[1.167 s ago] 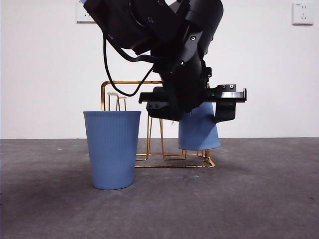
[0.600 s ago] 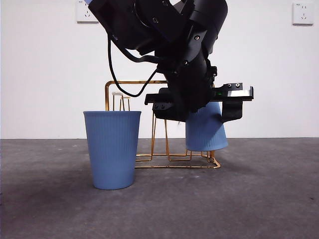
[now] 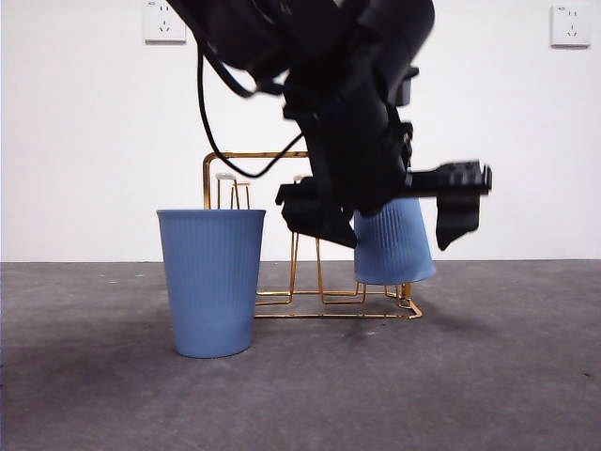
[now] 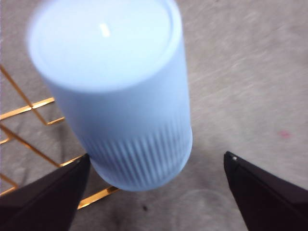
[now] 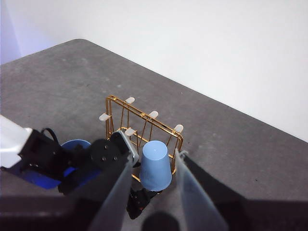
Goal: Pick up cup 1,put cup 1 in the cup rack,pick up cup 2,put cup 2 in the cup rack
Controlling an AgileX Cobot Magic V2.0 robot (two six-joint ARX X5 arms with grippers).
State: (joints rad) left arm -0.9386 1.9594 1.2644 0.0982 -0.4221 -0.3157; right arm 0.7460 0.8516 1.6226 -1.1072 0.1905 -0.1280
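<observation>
A ribbed blue cup (image 3: 394, 246) sits upside down on a prong at the right end of the gold wire cup rack (image 3: 254, 155). My left gripper (image 3: 380, 202) straddles this cup, jaws wide open with one finger against its side. The left wrist view shows the same cup (image 4: 125, 96), base up, in the open gap of the left gripper (image 4: 156, 192). A second blue cup (image 3: 211, 282) stands upright on the table in front of the rack's left end. High above, my right gripper (image 5: 153, 156) is open and empty, looking down on the rack (image 5: 144, 118) and both cups (image 5: 155, 164) (image 5: 76, 144).
The grey table (image 3: 488, 376) spreads around the rack, with a white wall behind. The left arm (image 5: 72, 163) and its cable hang over the rack's middle. Several pale-tipped prongs (image 5: 130, 100) stand bare.
The left arm has swung to the right and tilted. The rack and the upside-down cup have shifted a little right with it. The upright cup has not moved.
</observation>
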